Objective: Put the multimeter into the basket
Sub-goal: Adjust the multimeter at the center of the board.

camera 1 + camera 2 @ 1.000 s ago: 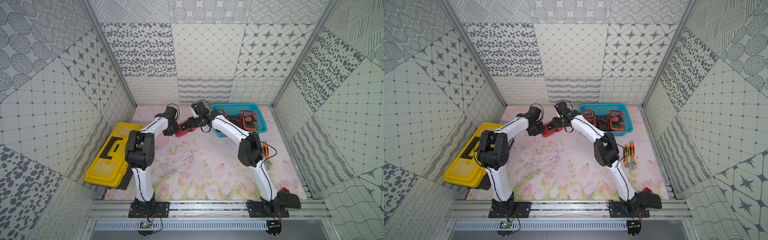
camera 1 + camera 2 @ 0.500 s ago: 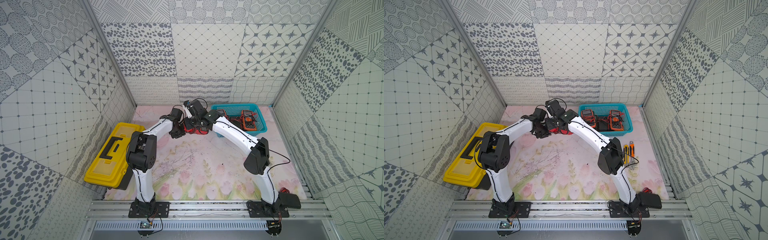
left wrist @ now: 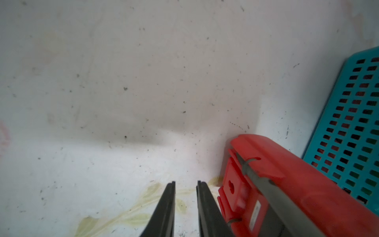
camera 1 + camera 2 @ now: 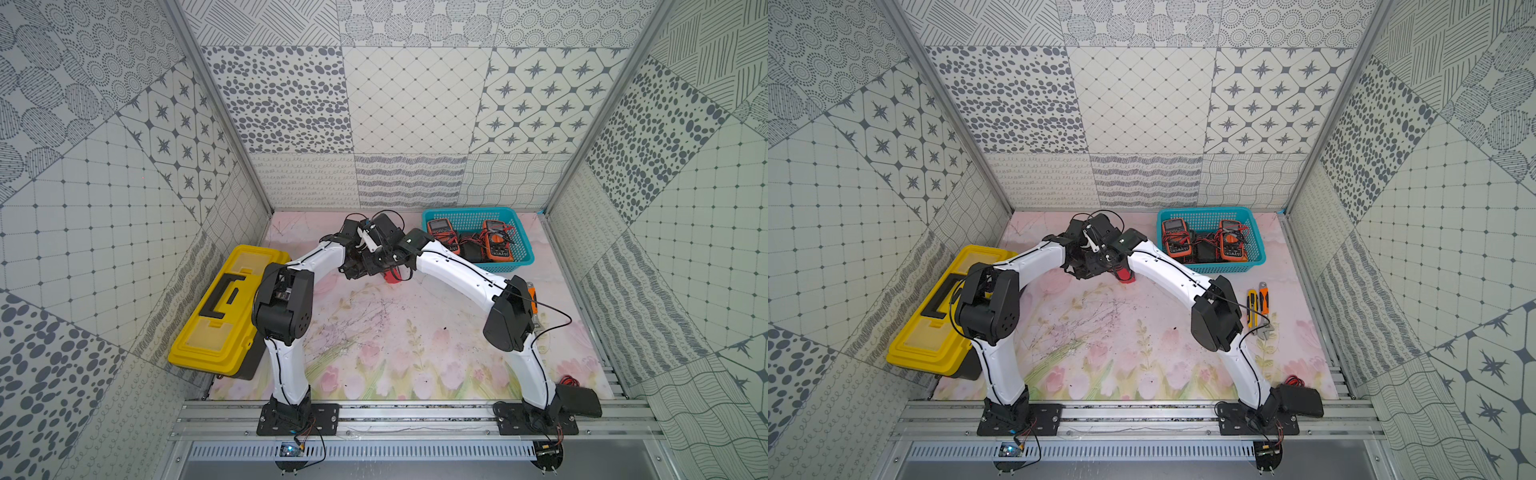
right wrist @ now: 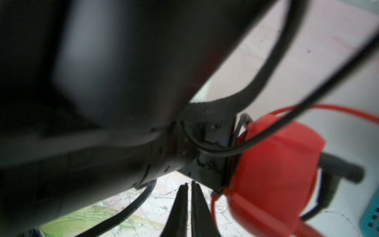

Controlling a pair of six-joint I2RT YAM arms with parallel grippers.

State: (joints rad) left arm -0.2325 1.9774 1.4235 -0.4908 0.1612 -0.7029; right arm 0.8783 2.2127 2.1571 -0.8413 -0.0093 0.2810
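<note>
Both arms (image 4: 318, 258) arch inward, meeting at the red multimeter (image 4: 390, 276); left pincer (image 3: 186, 182) is slightly open, right pincer (image 5: 189, 183) is closed, both empty.

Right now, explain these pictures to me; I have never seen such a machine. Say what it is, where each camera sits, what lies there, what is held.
This is a robot: a white jointed left arm and a matching right arm, bolted to a rail beside a flowered table mat. Two pictures look down from above on the whole scene; two come from cameras on the wrists. On the surface: a yellow plastic toolbox with a black handle, a teal mesh-walled plastic basket holding two orange multimeters, and a red multimeter outside it, by the arm tips. The left claw stands slightly open, the right claw is shut; the red multimeter sits beside both, and neither holds anything.
</note>
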